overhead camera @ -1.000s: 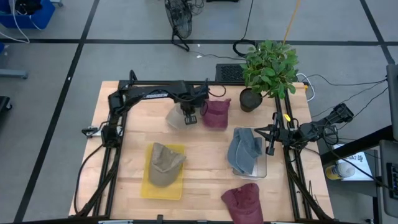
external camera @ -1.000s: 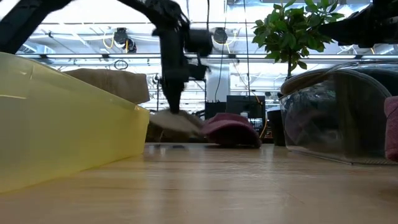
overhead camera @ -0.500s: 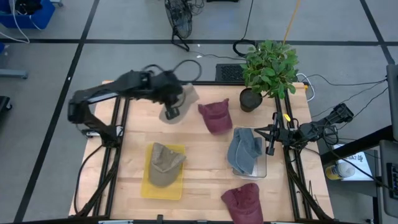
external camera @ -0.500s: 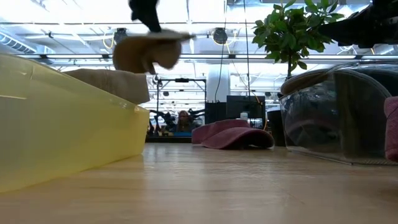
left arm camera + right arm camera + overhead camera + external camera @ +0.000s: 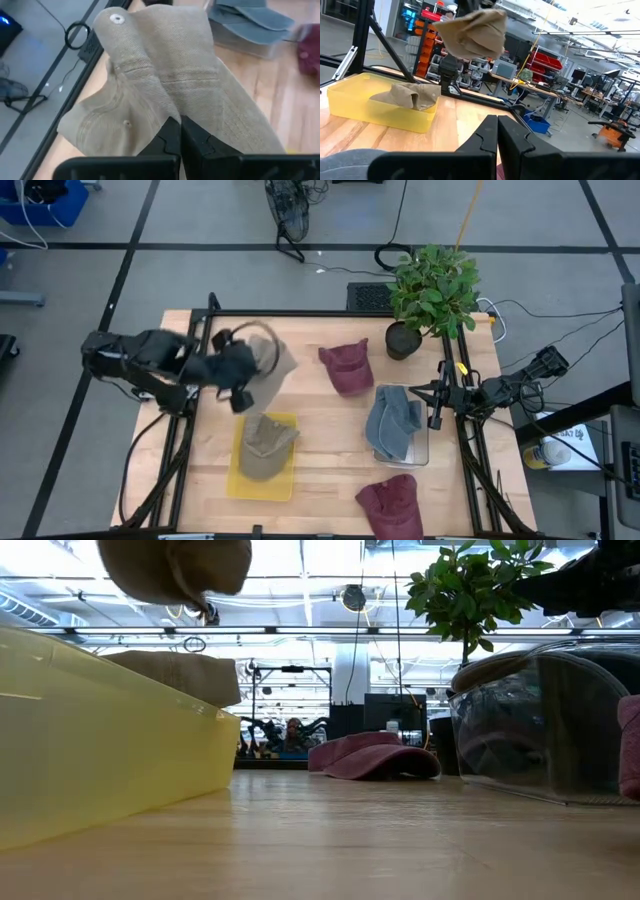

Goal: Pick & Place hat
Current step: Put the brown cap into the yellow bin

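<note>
1. A potted plant point(image 5: 432, 298) stands at the upper right of the high view, on the table's far edge.
2. A black cable point(image 5: 545, 310) trails across the grey floor at the right of that view.
3. A blue bin point(image 5: 42, 200) sits in the upper left corner.
4. A wire fan-like stand point(image 5: 288, 208) is at top centre.

Bright, even overhead light; ceiling lamps glare in the low view; the lifted tan hat point(image 5: 268, 363) shows motion blur.
</note>
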Available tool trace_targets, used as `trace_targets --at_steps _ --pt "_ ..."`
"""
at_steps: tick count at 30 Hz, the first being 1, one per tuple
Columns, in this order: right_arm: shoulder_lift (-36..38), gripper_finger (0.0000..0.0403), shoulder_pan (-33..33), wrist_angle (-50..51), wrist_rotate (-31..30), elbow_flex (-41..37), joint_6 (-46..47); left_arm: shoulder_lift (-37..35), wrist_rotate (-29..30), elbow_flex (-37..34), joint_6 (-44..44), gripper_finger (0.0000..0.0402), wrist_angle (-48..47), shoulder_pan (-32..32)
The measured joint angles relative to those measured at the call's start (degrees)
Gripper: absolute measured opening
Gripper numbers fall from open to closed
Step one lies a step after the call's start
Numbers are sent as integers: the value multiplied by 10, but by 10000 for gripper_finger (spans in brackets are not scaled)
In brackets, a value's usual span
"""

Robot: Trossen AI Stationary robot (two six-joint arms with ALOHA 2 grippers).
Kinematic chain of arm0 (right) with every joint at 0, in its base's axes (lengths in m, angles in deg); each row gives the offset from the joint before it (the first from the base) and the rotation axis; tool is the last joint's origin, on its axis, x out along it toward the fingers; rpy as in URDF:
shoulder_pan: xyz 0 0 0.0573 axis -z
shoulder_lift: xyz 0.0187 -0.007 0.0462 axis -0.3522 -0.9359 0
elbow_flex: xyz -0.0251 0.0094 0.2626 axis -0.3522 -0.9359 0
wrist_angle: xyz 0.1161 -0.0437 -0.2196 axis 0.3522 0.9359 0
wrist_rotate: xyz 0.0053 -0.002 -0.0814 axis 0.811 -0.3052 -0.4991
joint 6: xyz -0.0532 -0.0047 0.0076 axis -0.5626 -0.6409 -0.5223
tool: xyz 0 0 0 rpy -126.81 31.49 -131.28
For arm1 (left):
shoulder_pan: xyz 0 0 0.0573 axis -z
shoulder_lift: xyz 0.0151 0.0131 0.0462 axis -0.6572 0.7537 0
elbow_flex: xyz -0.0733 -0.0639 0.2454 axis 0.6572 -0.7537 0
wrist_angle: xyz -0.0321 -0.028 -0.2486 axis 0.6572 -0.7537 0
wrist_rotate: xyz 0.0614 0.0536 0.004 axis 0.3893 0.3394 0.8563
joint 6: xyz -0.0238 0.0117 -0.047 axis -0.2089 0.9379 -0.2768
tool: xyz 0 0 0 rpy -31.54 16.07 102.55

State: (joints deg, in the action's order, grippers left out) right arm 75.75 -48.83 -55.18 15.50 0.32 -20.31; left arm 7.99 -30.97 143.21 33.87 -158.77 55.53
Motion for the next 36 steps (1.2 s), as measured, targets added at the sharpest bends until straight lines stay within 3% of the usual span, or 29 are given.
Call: trace_targets --at_steps 7,14,19,29,36 --pt "0 0 0 0 0 0 -13 -7 65 0 -44 1 -2 135" --pt "0 0 0 0 0 0 -23 -35 144 -17 -211 1 -104 204" --pt "0 0 0 0 0 0 -24 -44 154 -68 -330 1 -116 243" --pt "0 0 0 0 0 0 -11 -39 142 -200 -459 2 14 312" --pt "0 0 0 0 0 0 -9 -6 138 -228 -542 1 31 336"
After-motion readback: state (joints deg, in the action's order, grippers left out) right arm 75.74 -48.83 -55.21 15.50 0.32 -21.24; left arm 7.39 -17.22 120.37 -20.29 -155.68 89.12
